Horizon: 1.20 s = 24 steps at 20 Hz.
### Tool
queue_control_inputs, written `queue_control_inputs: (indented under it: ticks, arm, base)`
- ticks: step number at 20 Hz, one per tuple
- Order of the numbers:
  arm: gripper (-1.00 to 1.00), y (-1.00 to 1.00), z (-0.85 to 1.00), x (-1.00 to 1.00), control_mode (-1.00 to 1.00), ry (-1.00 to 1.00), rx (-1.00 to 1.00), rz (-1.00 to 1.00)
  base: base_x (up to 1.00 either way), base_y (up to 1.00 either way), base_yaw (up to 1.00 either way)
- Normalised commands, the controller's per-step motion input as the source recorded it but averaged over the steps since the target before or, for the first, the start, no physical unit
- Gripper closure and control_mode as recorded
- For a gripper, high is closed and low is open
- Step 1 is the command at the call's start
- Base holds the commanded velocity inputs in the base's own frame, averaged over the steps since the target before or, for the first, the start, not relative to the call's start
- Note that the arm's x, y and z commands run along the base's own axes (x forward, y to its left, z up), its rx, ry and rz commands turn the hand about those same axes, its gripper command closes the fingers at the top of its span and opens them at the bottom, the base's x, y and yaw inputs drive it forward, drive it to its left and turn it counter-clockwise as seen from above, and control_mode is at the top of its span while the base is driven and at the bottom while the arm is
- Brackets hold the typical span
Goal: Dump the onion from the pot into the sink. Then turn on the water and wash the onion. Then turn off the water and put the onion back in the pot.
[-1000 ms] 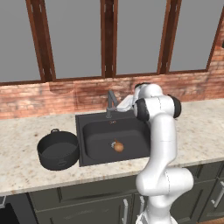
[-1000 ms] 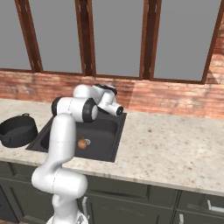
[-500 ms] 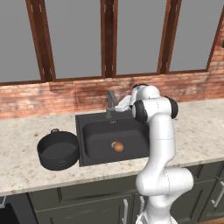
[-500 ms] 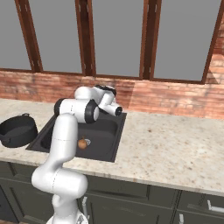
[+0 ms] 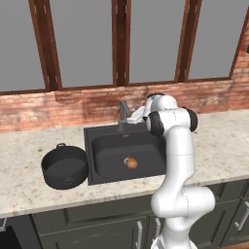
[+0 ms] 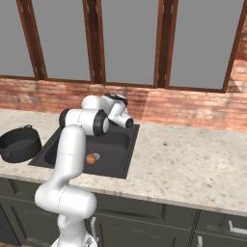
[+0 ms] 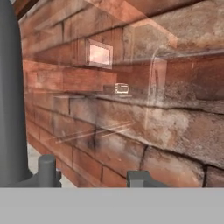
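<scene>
The onion (image 5: 132, 163) (image 6: 90, 157), a small orange-brown bulb, lies on the floor of the black sink (image 5: 104, 141) (image 6: 126, 153) near its drain. Left of the sink, the black pot (image 5: 64, 168) (image 6: 19, 144) stands upright on the counter. My gripper (image 5: 133, 118) (image 6: 129, 123) (image 7: 92, 177) is at the back of the sink beside the grey faucet (image 5: 123, 115) (image 7: 11, 96), facing the brick wall. Its fingertips (image 7: 47, 170) stand apart with only brick showing between them; the faucet column rises just left of the left tip. No water stream shows.
A brick backsplash (image 5: 68, 107) and windows run behind the counter. Speckled stone counter (image 6: 193, 164) stretches to the right of the sink. Dark cabinet fronts (image 5: 82, 228) sit below.
The hand has edged slightly toward the faucet. The onion, pot and base have not moved.
</scene>
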Motion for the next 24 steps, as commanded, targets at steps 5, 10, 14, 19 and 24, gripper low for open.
queue_control_inputs:
  ticks: [5,10,14,19,24]
  arm:
    - [1.0,-0.16,0.0,0.03,-1.0,0.0,0.0,-0.06]
    - [1.0,-0.34,0.0,0.04,-1.0,0.0,0.0,-0.1]
    - [1.0,-0.56,0.0,0.01,-1.0,0.0,0.0,-0.1]
    - [1.0,-0.82,0.0,0.05,-1.0,0.0,0.0,-0.08]
    - [1.0,-0.95,0.0,0.07,-1.0,0.0,0.0,-0.05]
  base:
    - [0.0,0.0,0.0]
    - [0.0,0.0,0.0]
    - [0.0,0.0,0.0]
    - [0.0,0.0,0.0]
    - [0.0,0.0,0.0]
